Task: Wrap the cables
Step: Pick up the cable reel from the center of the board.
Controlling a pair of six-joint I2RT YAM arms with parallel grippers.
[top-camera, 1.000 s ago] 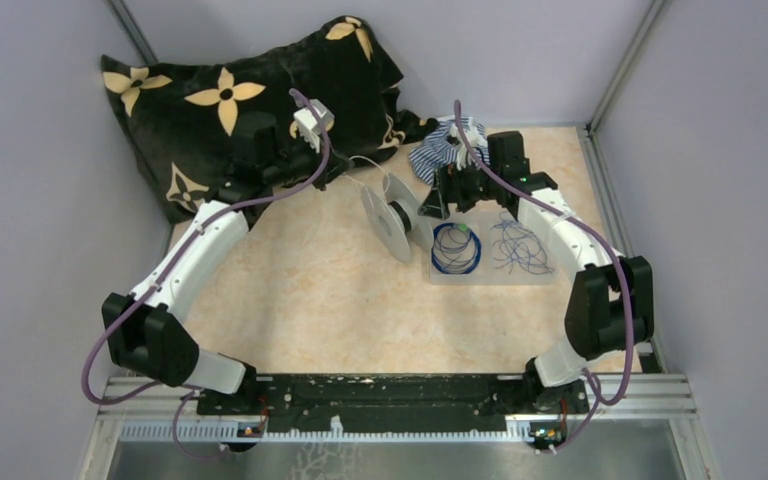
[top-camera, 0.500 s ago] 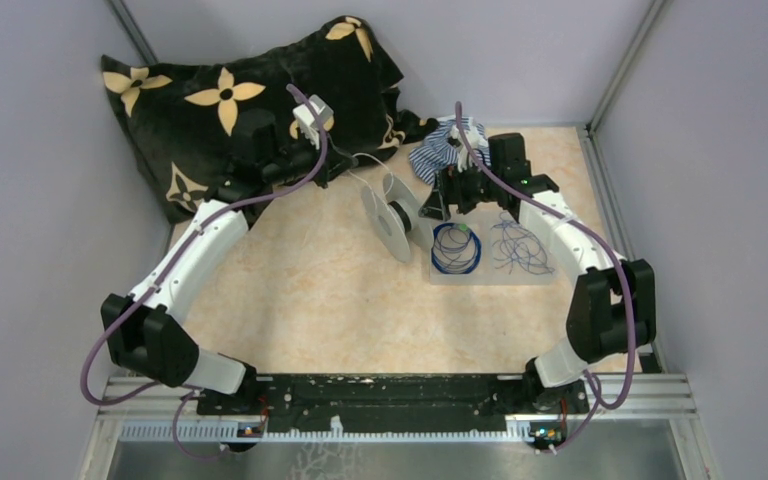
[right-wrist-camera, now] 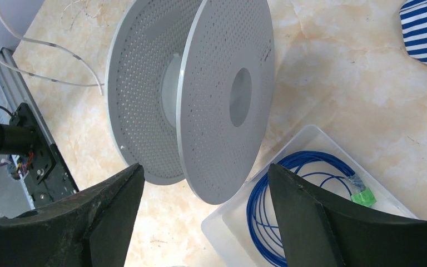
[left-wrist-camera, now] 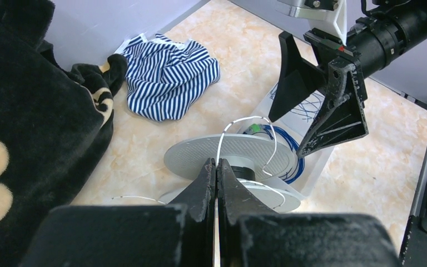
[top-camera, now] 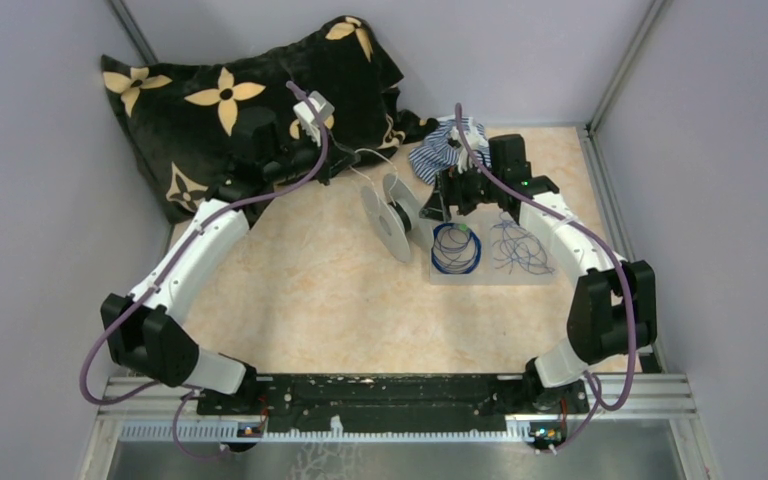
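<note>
A thin whitish cable [left-wrist-camera: 239, 119] loops up from the pale round spool [left-wrist-camera: 228, 153] and runs into my left gripper [left-wrist-camera: 217, 162], which is shut on it just left of the spool [top-camera: 392, 215]. A dark blue ring-like coil with a green bit [top-camera: 456, 247] lies in a clear tray [top-camera: 440, 276], with a loose blue tangle [top-camera: 520, 247] beside it. My right gripper [right-wrist-camera: 204, 167] is open, its fingers on either side of the spool's lower rim [right-wrist-camera: 222, 111], above the blue coil [right-wrist-camera: 300, 194].
A black cushion with yellow flowers [top-camera: 220, 100] lies at the back left, right behind my left gripper [top-camera: 348, 160]. A blue-and-white striped cloth [top-camera: 447, 143] lies at the back by my right gripper [top-camera: 438, 205]. Grey walls close both sides.
My left wrist has shifted slightly back and left with the whitish cable, drawing it up from the spool. The right arm has barely moved.
</note>
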